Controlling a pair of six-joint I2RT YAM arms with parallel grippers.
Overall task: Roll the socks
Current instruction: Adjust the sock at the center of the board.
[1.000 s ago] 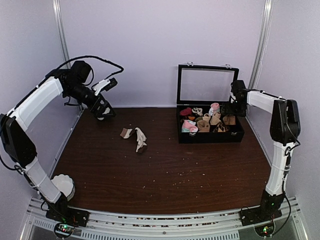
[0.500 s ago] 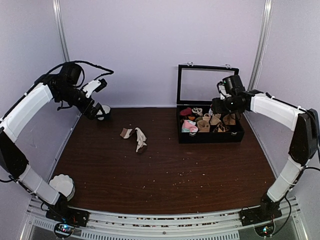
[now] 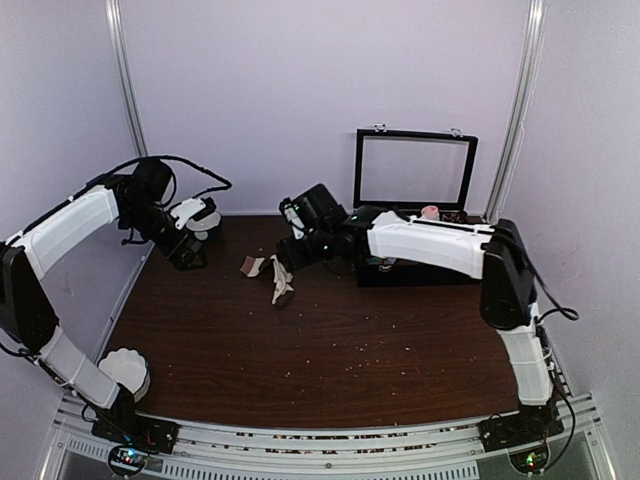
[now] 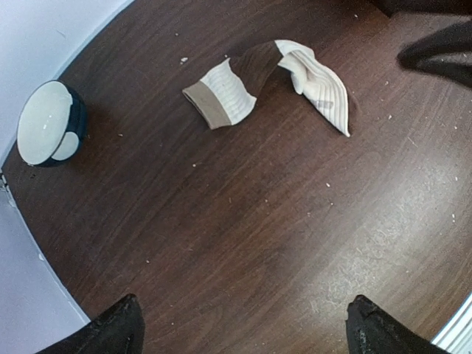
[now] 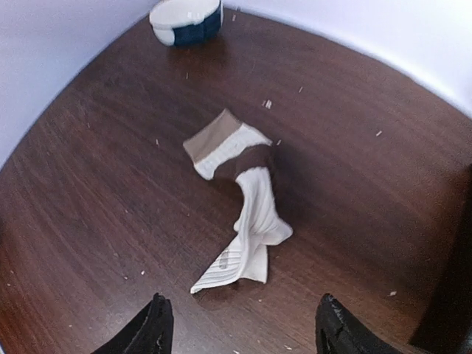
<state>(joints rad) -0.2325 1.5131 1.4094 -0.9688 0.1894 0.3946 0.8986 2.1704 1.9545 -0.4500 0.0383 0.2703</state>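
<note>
The socks (image 3: 272, 274) lie in a loose crumpled heap on the dark wooden table (image 3: 330, 350), left of centre. They show cream ribbed fabric, a tan band and a dark brown part (image 4: 274, 74) (image 5: 243, 195). My right gripper (image 3: 288, 252) reaches across from the right and hovers just beside them on their right. It is open with nothing between its fingers (image 5: 245, 328). My left gripper (image 3: 190, 250) hangs over the back left of the table, some way left of the socks. It is wide open and empty (image 4: 247, 332).
A black box (image 3: 440, 275) with its lid (image 3: 415, 170) raised stands at the back right, partly behind my right arm. A round white and dark blue object (image 4: 48, 122) (image 5: 186, 15) sits near the back left wall. A white round item (image 3: 125, 370) lies front left.
My right arm has swung from the black box leftward across the table to the socks. My left arm has come down and toward the front at the back left. The socks have not moved.
</note>
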